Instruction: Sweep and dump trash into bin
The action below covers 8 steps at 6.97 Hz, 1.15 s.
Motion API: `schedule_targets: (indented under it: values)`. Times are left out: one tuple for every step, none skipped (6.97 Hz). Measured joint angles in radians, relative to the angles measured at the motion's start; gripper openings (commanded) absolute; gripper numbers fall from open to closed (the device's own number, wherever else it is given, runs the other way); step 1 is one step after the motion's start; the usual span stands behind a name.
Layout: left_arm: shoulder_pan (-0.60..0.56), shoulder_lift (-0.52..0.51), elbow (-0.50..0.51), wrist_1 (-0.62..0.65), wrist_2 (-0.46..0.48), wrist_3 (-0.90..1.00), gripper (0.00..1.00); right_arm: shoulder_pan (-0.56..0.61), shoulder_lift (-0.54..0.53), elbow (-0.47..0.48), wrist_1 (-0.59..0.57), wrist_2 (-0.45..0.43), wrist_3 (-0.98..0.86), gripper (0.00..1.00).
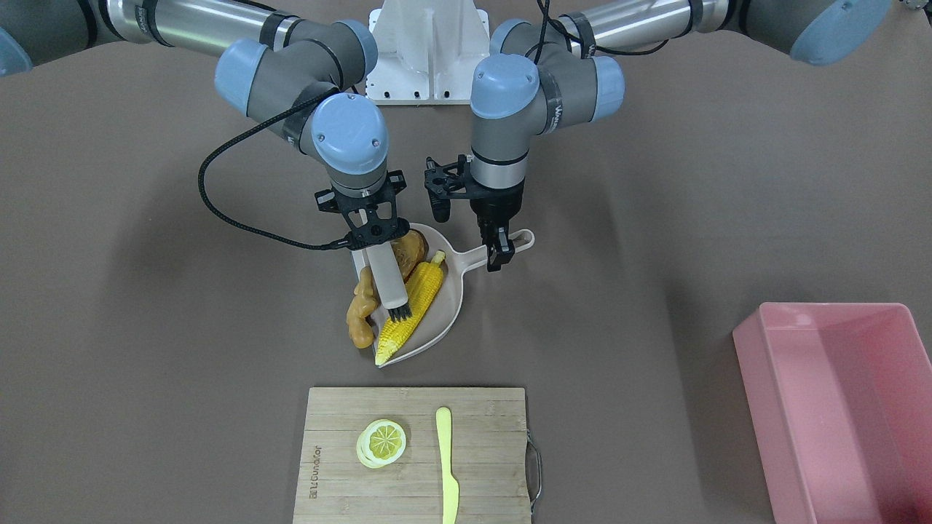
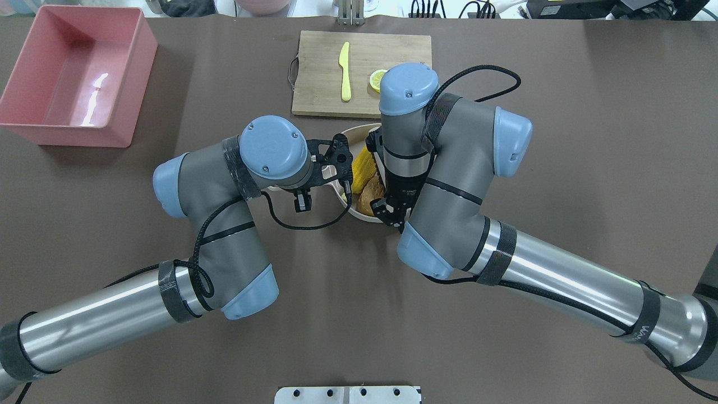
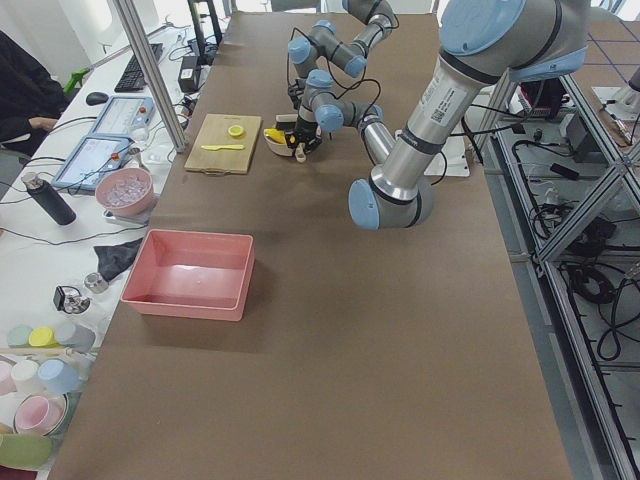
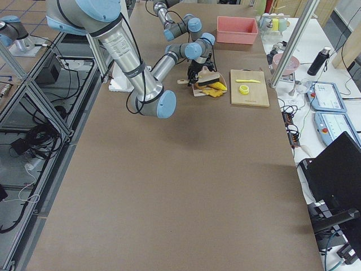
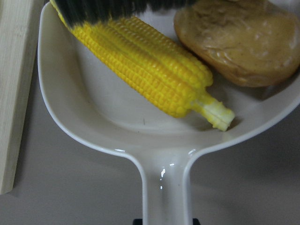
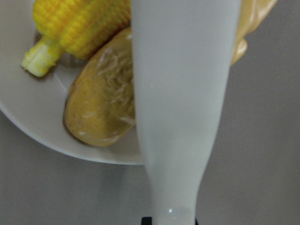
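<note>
Tabletop (image 1: 145, 364) dustpan (image 1: 449, 309) holds corn (image 1: 428, 285), potato (image 1: 412, 247); ginger (image 1: 360, 314) seemingly alongside.

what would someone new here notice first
The eye lands mid-table, where the right gripper holds a white brush with its bristles on the corn cob. The cob lies in the beige dustpan beside the potato, and the left gripper grips the pan's handle. The ginger root sits at the pan's open edge, seemingly not fully in, and the pink bin stands empty off to the robot's left.
</note>
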Motion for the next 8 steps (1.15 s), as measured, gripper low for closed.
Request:
schedule_targets:
  values:
    - [0.0, 0.001, 0.0, -0.009, -0.016, -0.004, 0.0, 0.002, -0.006, 0.022, -0.004, 0.001, 0.002, 0.0]
    - [0.0, 0.005, -0.002, -0.029, -0.027, -0.012, 0.0, 0.009, -0.019, 0.066, -0.02, 0.004, 0.003, 0.0]
    - [-0.001, 0.014, -0.003, -0.055, -0.047, -0.019, 0.0, 0.021, -0.033, 0.121, -0.043, 0.008, 0.003, 0.0]
    - [-0.001, 0.021, -0.005, -0.072, -0.073, -0.023, 0.0, 0.032, -0.05, 0.166, -0.061, 0.01, 0.003, 0.0]
    - [-0.001, 0.03, -0.008, -0.078, -0.087, -0.024, 0.0, 0.05, -0.071, 0.191, -0.067, 0.012, 0.004, 0.0]
    - [0.0, 0.037, -0.009, -0.08, -0.092, -0.025, 0.0, 0.074, -0.094, 0.197, -0.069, 0.011, 0.0, 0.0]
    - [0.0, 0.041, -0.009, -0.081, -0.093, -0.025, 0.0, 0.098, -0.123, 0.183, -0.069, 0.005, -0.015, 0.0]
    - [-0.001, 0.042, -0.01, -0.079, -0.094, -0.025, 0.0, 0.124, -0.145, 0.14, -0.068, -0.003, -0.046, 0.0]
